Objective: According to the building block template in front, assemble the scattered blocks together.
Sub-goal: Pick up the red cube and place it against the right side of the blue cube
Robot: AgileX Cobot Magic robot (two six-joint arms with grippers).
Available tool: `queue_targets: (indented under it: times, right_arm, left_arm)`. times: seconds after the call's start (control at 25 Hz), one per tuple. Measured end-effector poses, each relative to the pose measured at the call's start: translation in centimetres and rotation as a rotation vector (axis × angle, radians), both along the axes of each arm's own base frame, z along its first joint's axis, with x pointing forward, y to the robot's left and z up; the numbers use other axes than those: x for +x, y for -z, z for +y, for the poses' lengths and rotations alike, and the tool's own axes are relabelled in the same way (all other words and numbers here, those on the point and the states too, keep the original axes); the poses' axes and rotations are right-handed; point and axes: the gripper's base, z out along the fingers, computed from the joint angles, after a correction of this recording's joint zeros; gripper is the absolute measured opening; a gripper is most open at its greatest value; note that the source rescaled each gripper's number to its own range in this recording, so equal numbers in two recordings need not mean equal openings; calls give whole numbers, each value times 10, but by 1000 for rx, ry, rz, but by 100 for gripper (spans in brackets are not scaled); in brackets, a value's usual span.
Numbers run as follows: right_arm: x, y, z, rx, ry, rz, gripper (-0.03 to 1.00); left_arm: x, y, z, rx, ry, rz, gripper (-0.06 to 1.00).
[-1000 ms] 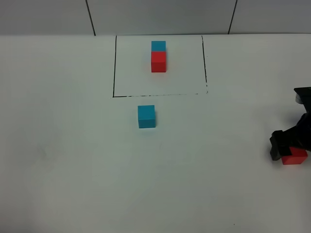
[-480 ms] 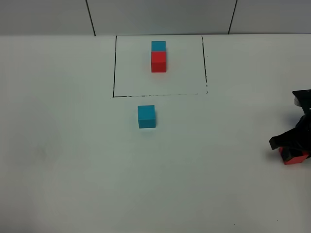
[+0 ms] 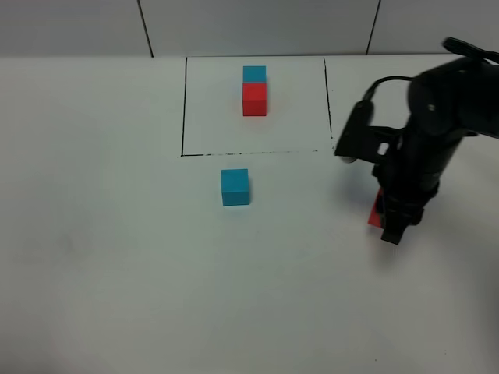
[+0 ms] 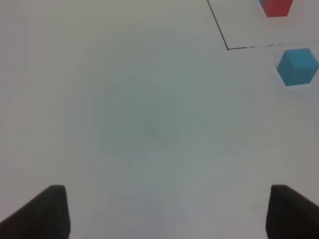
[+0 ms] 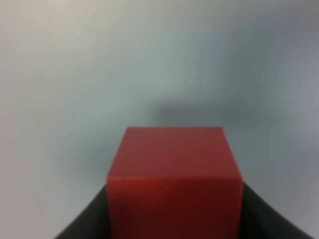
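A plain white bench (image 3: 117, 273) fills the high view, backed by pale grey wall panels (image 3: 257, 23) with dark seams. At its far side a thin black outline (image 3: 184, 109) frames the building block template (image 3: 254, 92), cyan-blue cube behind red, touching. The loose cyan-blue cube (image 3: 235, 187) sits just outside the outline's near edge. To its right, the right hand (image 3: 394, 222) is gripping the red cube (image 3: 376, 212). The arm hides most of that cube, and the wrist view shows it blurred and cut off (image 5: 174, 179). The left hand (image 4: 167, 214) is spread over bare bench, with only its dark fingertips (image 4: 45, 214) showing.
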Motion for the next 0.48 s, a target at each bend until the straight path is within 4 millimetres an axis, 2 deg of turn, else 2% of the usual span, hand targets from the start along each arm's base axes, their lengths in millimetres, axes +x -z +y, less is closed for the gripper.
queue_targets:
  times: [0.12, 0.24, 0.48]
  right_arm:
    - [16, 8, 31, -23, -165, 87, 2]
    - [30, 10, 56, -18, -289, 82, 2]
    - [54, 11, 78, -7, -360, 25, 2]
  left_arm:
    - [0, 0, 0, 0, 0, 0, 69]
    - [0, 0, 0, 0, 0, 0, 69]
    - [0, 0, 0, -1, 0, 0, 69]
